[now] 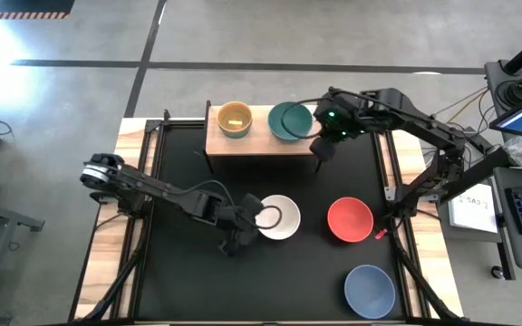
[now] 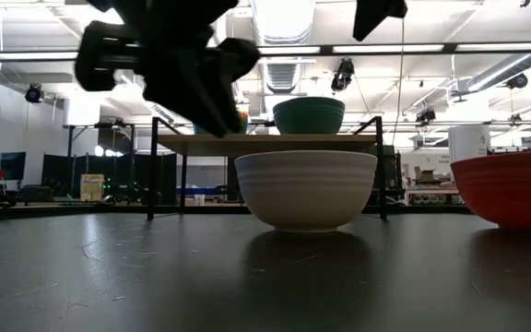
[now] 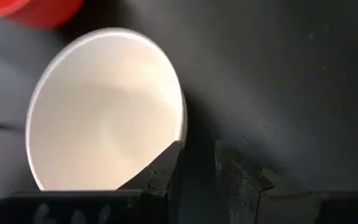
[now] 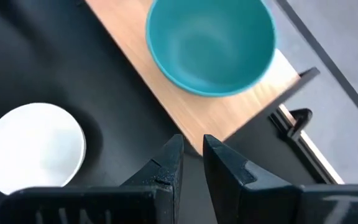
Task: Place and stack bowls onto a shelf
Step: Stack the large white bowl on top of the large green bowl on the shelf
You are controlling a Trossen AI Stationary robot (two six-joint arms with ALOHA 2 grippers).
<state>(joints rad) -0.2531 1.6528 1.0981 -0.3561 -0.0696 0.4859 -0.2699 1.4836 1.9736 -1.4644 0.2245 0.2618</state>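
A white bowl stands upright on the black tabletop. My left gripper hovers at its left rim, narrowly open, with one finger over the inside and one outside. In the low view it sits above rim height. The light-wood shelf carries a yellow bowl and a teal bowl, both standing on their bases. My right gripper hangs by the shelf's right front corner, holding nothing, with a narrow gap between its fingers.
A red bowl sits to the right of the white one, and a periwinkle-blue bowl stands near the table's near right corner. Bare black tabletop lies at the near left. No pink bowl is in view.
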